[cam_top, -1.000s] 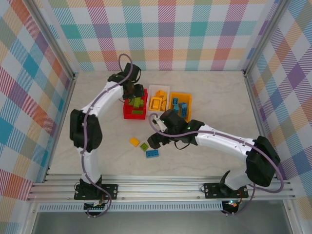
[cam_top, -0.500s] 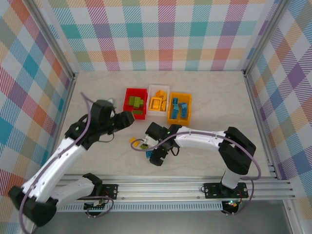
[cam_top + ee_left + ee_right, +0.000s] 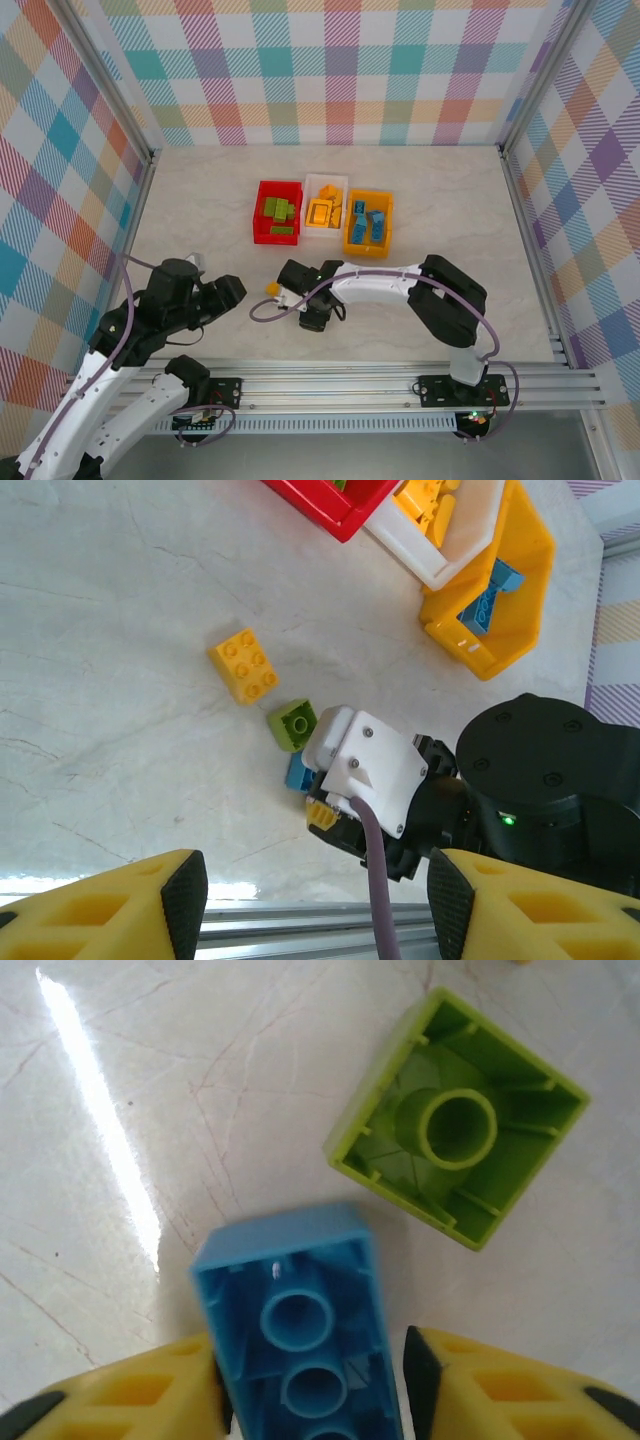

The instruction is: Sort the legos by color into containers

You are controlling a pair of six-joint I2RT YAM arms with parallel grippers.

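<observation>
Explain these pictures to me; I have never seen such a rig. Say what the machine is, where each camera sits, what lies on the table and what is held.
These are two robot arms bolted at the near edge of a table, each ending in a two-finger gripper. One picture looks down from above; the other two come from wrist cameras, so each shows its own gripper at the bottom. At the back stand a red bin with green bricks, a white bin with yellow ones and an orange-yellow bin with blue ones. A yellow brick and a green brick lie loose on the table. The right gripper is closing on a blue brick. The left gripper is open and empty.
</observation>
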